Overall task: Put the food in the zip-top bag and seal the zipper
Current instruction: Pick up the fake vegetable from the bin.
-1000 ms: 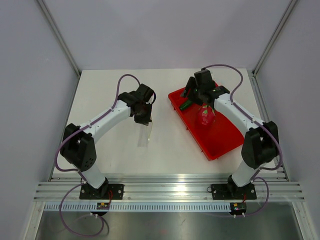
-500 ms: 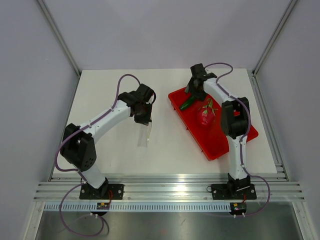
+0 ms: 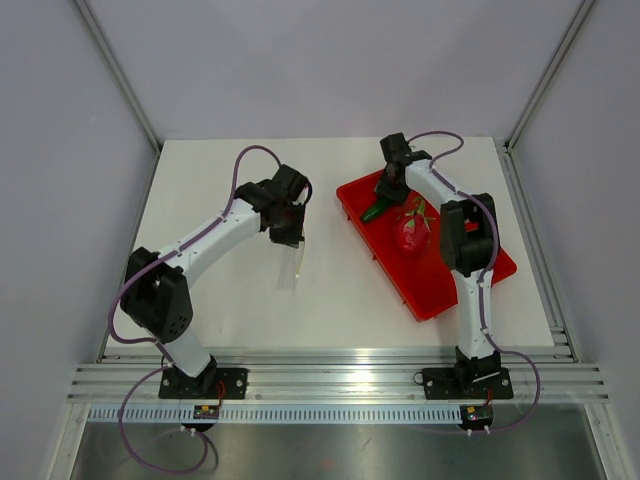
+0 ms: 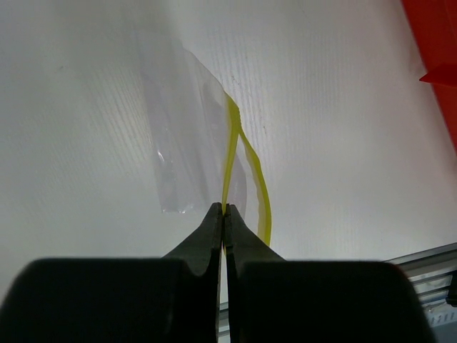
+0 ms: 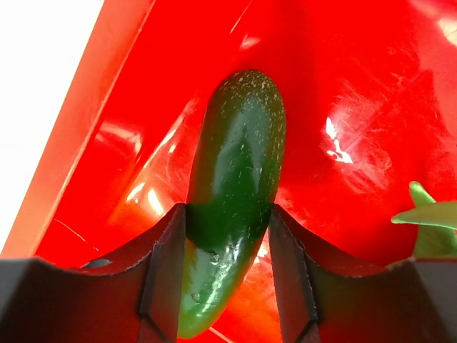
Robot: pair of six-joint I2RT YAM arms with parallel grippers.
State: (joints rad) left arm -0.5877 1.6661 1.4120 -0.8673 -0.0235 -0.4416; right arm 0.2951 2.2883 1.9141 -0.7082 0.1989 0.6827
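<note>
Since the earlier top view, the right gripper has come down onto the vegetable, the left one and the bag staying put; we see nothing else displaced.

We count one white table (image 3: 220, 300), filling the middle of the top view. Two arms rise from its lower edge. One red plastic tray (image 3: 470, 285) lies slanted at centre right.

One clear crinkly plastic zip-top bag (image 4: 175, 143) hangs left of centre, below the left gripper (image 4: 224, 209). One pink dragon fruit (image 3: 410, 232) with green leaf tips sits in the tray's upper half. One dark green elongated vegetable (image 5: 239, 157) lies just left of the fruit, near the tray's upper left corner.

One yellow-green zipper strip (image 4: 232, 136) runs along the bag's edge, its two halves parted. The left gripper's fingers are pressed together on one half.

The right gripper (image 5: 227, 221) straddles the vegetable. Its fingers are only as far apart as the vegetable is wide, each touching one flank.
</note>
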